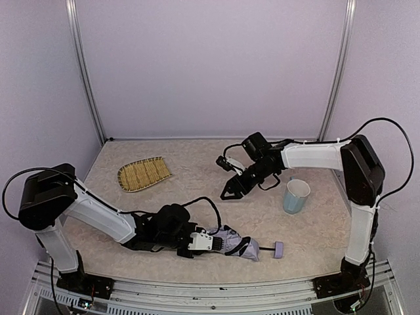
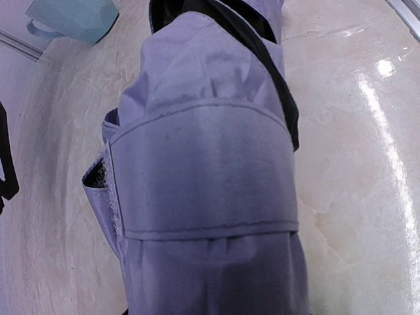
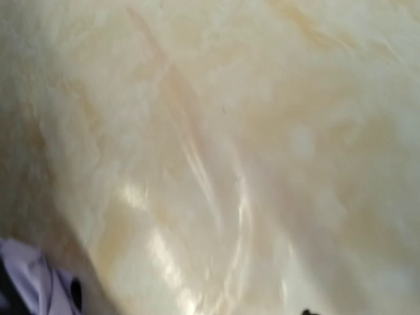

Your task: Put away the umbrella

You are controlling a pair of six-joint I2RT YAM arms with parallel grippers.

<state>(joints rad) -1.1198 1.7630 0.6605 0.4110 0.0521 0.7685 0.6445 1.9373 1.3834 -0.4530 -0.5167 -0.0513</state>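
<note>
The umbrella (image 1: 235, 242) lies folded on the table near the front edge. Its lilac fabric is bundled, and its thin black shaft (image 1: 265, 248) runs right to a small lilac handle (image 1: 279, 249). My left gripper (image 1: 209, 241) is shut on the left end of the bundle. In the left wrist view the umbrella (image 2: 203, 177) fills the frame, with a fabric strap wrapped around it, and my fingers are hidden. My right gripper (image 1: 230, 191) hangs over the middle of the table, apart from the umbrella, open and holding nothing. A corner of the umbrella (image 3: 26, 282) shows in the blurred right wrist view.
A light blue cup (image 1: 295, 195) stands upright right of the right gripper, and the cup (image 2: 72, 16) also shows in the left wrist view. A woven straw tray (image 1: 143, 174) lies at the back left. Lilac walls enclose the table.
</note>
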